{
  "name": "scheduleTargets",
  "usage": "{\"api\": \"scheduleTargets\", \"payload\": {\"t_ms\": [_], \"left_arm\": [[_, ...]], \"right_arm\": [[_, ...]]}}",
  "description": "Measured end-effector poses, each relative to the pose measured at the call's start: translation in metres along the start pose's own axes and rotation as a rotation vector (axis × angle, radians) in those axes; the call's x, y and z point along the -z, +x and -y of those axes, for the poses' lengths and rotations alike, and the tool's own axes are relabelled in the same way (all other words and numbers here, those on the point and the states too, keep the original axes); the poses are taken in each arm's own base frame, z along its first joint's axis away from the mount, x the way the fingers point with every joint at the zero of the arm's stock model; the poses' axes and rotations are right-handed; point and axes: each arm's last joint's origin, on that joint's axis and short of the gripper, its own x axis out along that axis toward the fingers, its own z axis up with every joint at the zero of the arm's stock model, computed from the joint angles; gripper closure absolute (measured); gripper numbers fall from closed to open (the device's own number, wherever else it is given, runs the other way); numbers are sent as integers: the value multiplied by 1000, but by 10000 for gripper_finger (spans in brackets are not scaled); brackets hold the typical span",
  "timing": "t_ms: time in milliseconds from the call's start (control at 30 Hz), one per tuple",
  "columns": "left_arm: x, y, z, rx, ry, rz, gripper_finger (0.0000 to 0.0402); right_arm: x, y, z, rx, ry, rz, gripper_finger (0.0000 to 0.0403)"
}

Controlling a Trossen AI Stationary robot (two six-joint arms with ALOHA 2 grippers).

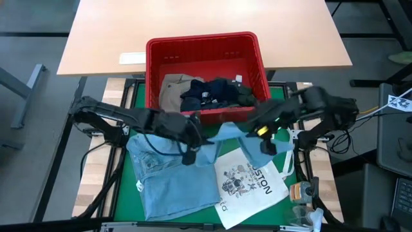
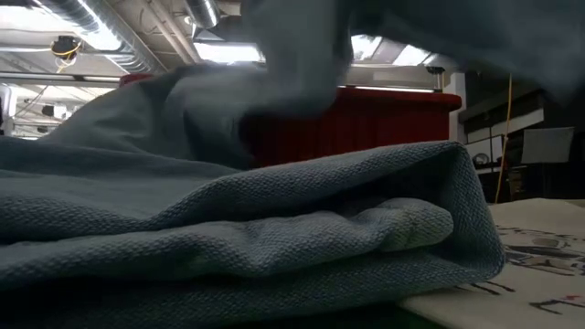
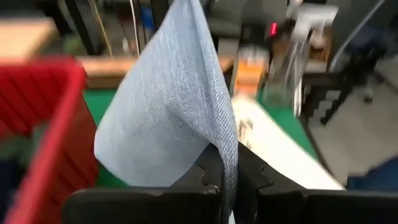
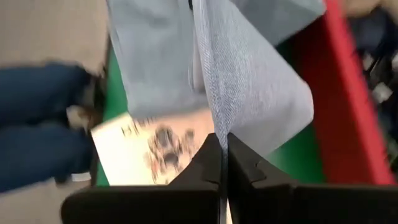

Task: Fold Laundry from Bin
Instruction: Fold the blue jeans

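The denim (image 1: 168, 177) lies on the green mat (image 1: 121, 187) just in front of the bin (image 1: 205, 46), and I have its far edge pinched in both claws. My left claw (image 3: 229, 177) is closed tight on a fold of the pale blue cloth, which stands up from my fingers in a loose peak. My right claw (image 4: 224, 163) is closed on another fold a little to the right, the cloth hanging from it in a sheet. Between the two the edge is lifted off the mat; the rest lies flat and creased, its right side over the tote (image 1: 248, 183). In the bin sit navy (image 1: 206, 93), tan (image 1: 171, 90) and dark green (image 1: 248, 95) garments.
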Motion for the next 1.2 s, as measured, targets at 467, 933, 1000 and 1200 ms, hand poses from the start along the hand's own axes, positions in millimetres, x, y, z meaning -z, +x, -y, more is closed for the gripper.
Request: {"api": "scheduleTargets", "payload": {"t_ms": [467,933,1000,1200], "left_arm": [[49,65,-40,-284,-11,-338,398],[58,70,-112,-456,62,-436,398],[59,69,-119,-457,62,-450,398],[59,63,-148,-517,89,-463,398]], "right_arm": [[36,117,58,225,144,-304,389],[32,113,136,379,309,-195,387],[32,111,141,383,302,-191,387],[27,108,159,437,293,-124,386]]}}
